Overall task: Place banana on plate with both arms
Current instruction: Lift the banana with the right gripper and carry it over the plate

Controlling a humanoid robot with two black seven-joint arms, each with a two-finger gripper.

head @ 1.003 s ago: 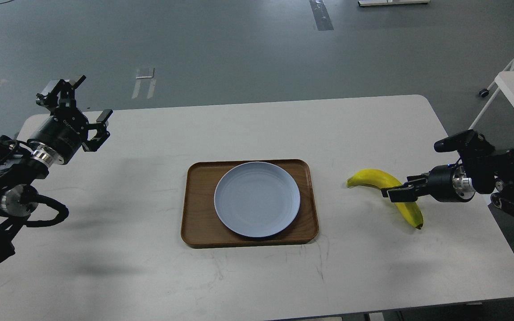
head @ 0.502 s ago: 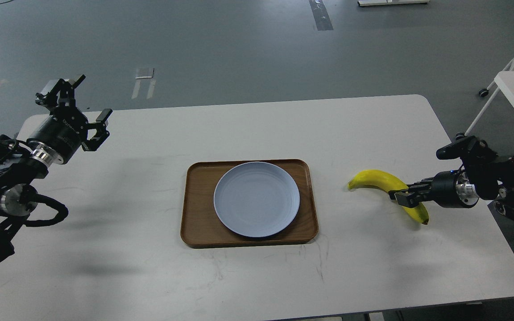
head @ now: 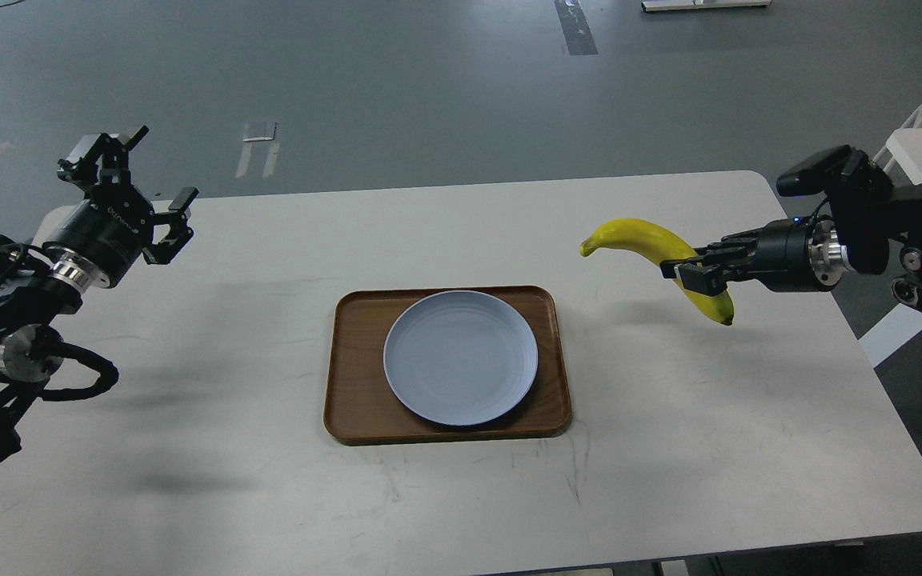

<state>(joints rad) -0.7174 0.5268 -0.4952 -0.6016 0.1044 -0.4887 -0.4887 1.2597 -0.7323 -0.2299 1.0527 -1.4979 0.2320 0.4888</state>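
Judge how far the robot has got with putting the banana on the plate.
Done: the right gripper has closed on the curved yellow banana and holds it in the air, clear of the white table. In hand: carrying it toward the round pale blue-grey plate, which sits bare on the brown wooden tray. Left: lowering and releasing. The left gripper hangs open, away from both.

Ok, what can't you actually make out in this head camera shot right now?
- Banana, head view: the part inside the right gripper is covered by its fingers.
- Wooden tray: its middle is hidden under the plate.
- Both arms: bases cut off by the left and right edges.
- Left gripper: nothing is between its spread fingers, though their inner faces are too small to read.
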